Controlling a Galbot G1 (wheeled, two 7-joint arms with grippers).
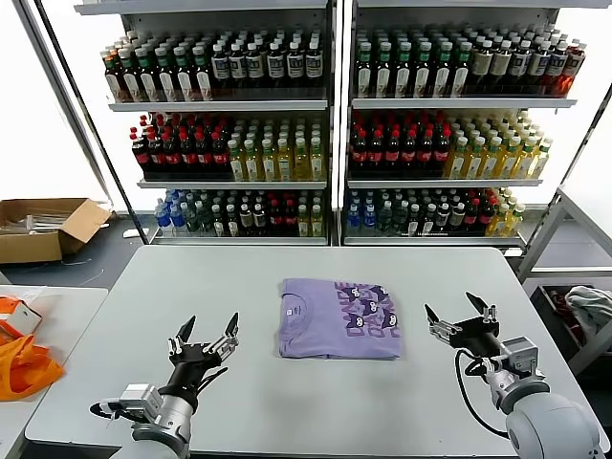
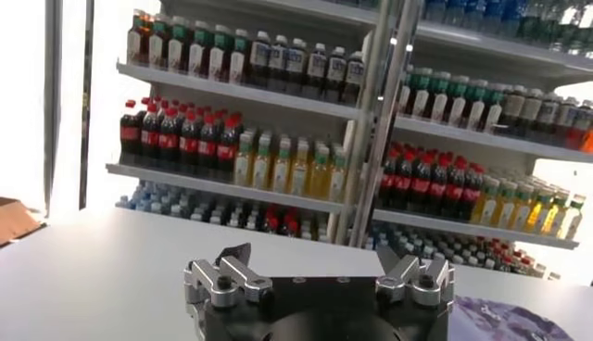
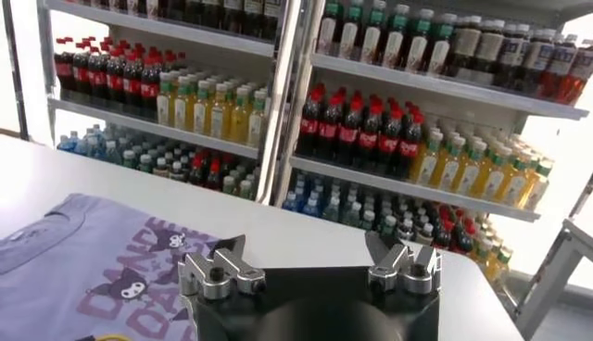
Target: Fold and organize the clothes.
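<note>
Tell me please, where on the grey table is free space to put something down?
The table is bare along its far edge, between the folded T-shirt and the bottle shelves, and along the near edge between the two arms. It is tighter beside the shirt: the open left gripper and open right gripper hover on either side.

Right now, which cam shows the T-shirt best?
Head view: the whole folded T-shirt lies flat on the table, midway between both open grippers. The right wrist view catches only part with the print; the left wrist view shows just a corner.
</note>
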